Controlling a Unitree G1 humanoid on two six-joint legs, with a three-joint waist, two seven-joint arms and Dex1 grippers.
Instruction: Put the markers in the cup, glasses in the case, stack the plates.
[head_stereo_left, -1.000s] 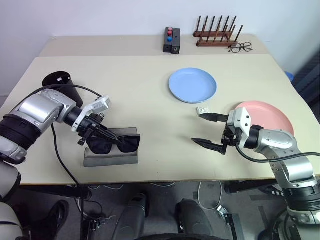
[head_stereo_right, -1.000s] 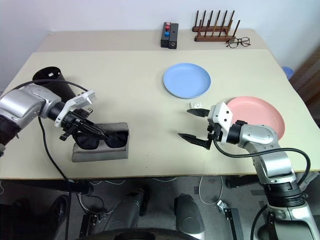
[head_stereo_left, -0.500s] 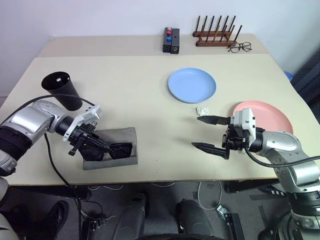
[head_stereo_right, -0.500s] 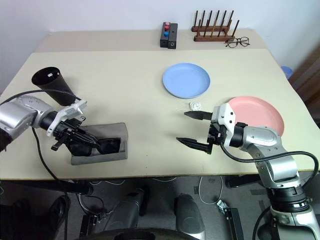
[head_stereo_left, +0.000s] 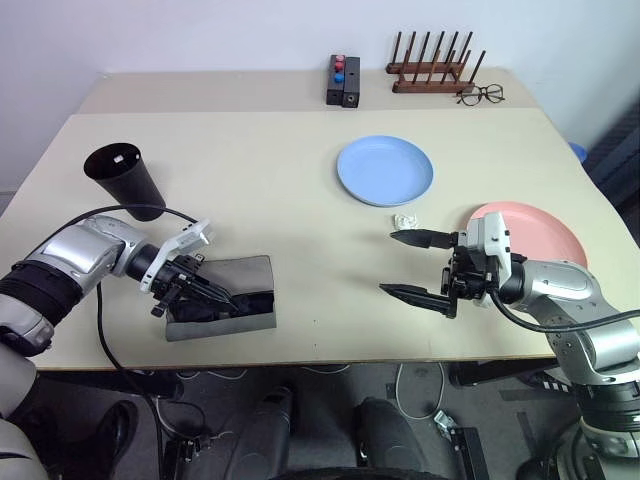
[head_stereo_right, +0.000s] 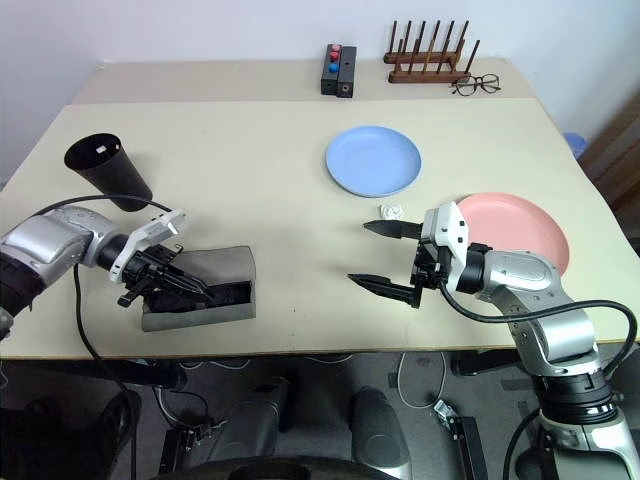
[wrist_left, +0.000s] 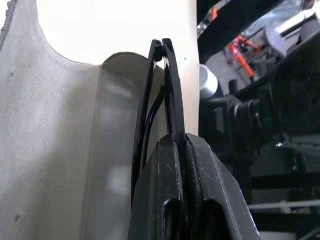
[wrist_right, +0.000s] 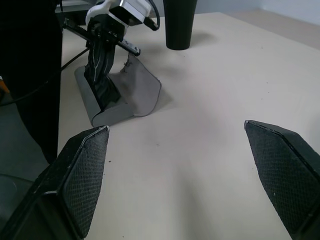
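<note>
On the table (head_stereo_left: 300, 200) lie 2 plates: 1 blue plate (head_stereo_left: 385, 170) and 1 pink plate (head_stereo_left: 540, 232). 1 black cup (head_stereo_left: 124, 180) stands near the left arm. The left gripper (head_stereo_left: 205, 295) is clamped on 1 pair of sunglasses (wrist_left: 159, 105), lowered inside the 1 open grey case (head_stereo_left: 235, 300). The right gripper (head_stereo_left: 415, 265) hovers with fingers spread wide, holding nothing, beside the pink plate.

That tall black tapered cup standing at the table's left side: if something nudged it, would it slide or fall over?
The tall black tapered plastic cup would probably tip rather than slide: it stands on its narrow end, wider at the rim. It looks thin-walled, so likely light and easily knocked. Once down, its taper would probably make it roll in a curve.
</note>
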